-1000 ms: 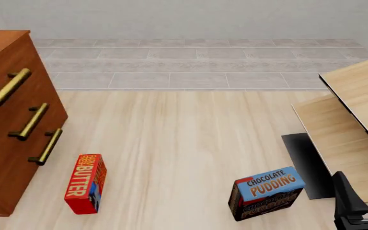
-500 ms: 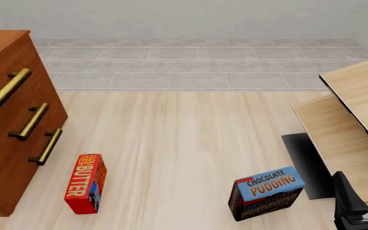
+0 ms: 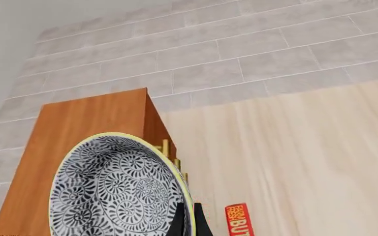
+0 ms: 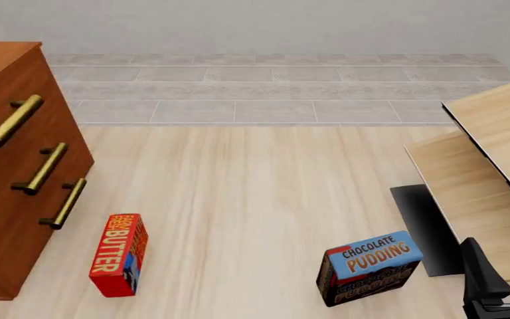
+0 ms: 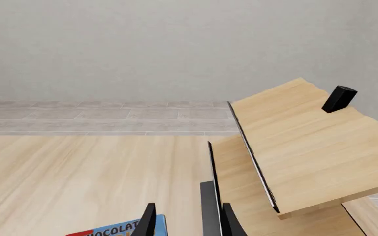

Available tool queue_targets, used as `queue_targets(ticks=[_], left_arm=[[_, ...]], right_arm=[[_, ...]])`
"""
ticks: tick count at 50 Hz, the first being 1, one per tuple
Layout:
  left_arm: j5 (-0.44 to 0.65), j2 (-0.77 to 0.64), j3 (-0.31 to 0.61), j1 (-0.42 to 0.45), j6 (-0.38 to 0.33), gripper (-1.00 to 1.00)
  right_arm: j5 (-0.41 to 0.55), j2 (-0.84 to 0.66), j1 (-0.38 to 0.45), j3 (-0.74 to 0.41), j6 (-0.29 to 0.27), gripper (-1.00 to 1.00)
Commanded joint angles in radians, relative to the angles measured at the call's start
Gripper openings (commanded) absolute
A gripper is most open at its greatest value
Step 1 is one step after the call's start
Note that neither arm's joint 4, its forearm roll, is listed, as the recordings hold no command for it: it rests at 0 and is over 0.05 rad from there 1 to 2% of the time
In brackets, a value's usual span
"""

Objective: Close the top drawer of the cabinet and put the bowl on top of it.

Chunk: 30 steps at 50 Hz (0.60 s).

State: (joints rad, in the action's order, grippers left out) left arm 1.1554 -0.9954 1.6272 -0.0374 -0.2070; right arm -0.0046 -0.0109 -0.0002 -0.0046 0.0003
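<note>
The left claw (image 3: 187, 221) is clamped on the bowl's (image 3: 113, 189) yellowish rim, holding it tilted above the cabinet (image 3: 77, 147) top. The right claw (image 5: 189, 221) sits parted and bare beside the pudding box (image 5: 120, 228).

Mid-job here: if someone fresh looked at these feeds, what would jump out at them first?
Probably the patterned bowl filling the left wrist view, pinched at its rim by the left hand above the cabinet top. Next, in the front view, the cabinet's brass handles at far left, with all three drawers looking flush, including the top drawer. Then the two bright boxes on the floor: red butter box near the cabinet, chocolate pudding box toward the right.
</note>
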Motion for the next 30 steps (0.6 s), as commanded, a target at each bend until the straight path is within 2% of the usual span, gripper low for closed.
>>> queue_targets(ticks=[1,30], left_arm=[[-0.041,-0.026,-0.015,-0.062,-0.021,-1.00],[-0.138,-0.086,-0.074,-0.161,-0.030,-1.00]], right_arm=[[0.001,0.002,0.000,0.001,0.000,1.00],[0.001,0.002,0.000,0.001,0.000,1.00]])
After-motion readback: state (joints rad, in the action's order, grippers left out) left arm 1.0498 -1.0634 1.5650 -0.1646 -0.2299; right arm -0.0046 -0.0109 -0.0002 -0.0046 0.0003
